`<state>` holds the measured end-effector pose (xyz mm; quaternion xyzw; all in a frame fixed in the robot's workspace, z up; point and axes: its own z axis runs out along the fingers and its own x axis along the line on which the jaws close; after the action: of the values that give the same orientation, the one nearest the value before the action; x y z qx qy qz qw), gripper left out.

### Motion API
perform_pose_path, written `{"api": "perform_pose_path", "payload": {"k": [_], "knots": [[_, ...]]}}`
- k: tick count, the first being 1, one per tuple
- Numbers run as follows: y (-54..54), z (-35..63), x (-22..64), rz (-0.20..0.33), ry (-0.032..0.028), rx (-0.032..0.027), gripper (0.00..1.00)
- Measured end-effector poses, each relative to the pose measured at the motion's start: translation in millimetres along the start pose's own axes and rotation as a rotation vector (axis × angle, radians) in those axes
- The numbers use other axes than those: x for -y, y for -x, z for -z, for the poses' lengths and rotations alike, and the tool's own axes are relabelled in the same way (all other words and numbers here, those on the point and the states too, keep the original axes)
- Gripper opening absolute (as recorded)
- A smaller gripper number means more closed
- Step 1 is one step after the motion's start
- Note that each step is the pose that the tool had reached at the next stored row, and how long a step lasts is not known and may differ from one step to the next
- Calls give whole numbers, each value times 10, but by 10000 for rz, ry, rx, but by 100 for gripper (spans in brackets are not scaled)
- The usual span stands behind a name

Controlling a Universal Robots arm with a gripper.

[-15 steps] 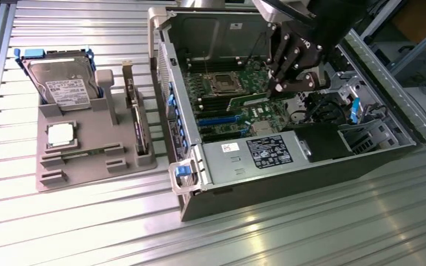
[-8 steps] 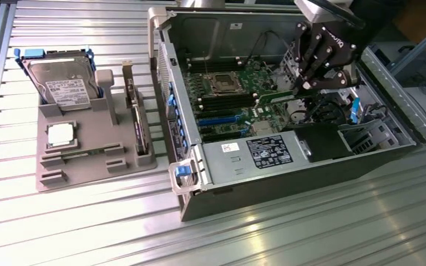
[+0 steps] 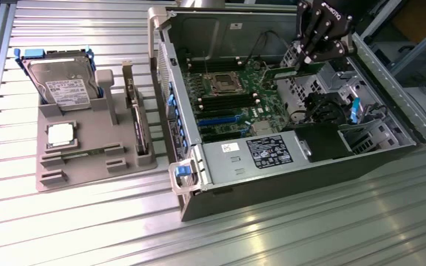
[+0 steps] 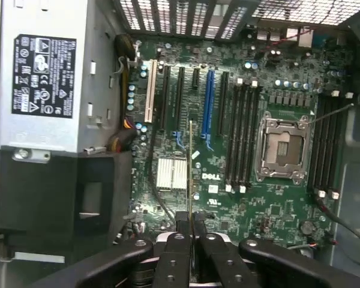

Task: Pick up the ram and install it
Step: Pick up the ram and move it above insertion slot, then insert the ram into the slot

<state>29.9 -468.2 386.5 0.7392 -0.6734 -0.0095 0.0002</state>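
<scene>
One ram (image 4: 190,162) pinched edge-on in my pincer (image 4: 190,223), hanging above the motherboard (image 4: 276,210) inside the open PC case (image 3: 198,33). I'd hold it upright, square to the black memory slots (image 4: 239,138), and push down evenly.

Tool (image 4: 190,227) clamped on the ram (image 4: 190,171) held edge-on, above the motherboard (image 4: 276,207), open CPU socket (image 4: 282,150), black memory slots (image 4: 235,138), power supply (image 4: 45,78) alongside
</scene>
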Motion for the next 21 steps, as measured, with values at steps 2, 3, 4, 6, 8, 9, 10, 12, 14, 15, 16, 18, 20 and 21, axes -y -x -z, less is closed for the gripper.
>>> {"api": "perform_pose_path", "payload": {"k": [2,3,4,6,8,9,10,12,14,15,16,18,20,21], "knots": [[139,-1,15,0,2,-25,12],[207,-2,22,0,3,-31,12],[253,-4,27,0,2,-31,12],[254,-3,27,0,3,-32,12],[254,-3,27,0,3,-32,12],[254,-3,27,0,3,-32,12],[254,-3,27,0,3,-32,12],[254,-3,27,0,3,-32,12],[254,-3,27,-2,3,-32,12],[255,-6,27,-56,2,-30,12],[255,-14,27,-202,0,-28,12],[254,-34,27,-682,-5,-23,12],[254,-55,26,-888,-8,-20,12],[254,-74,19,-972,-9,-19,12]]}}
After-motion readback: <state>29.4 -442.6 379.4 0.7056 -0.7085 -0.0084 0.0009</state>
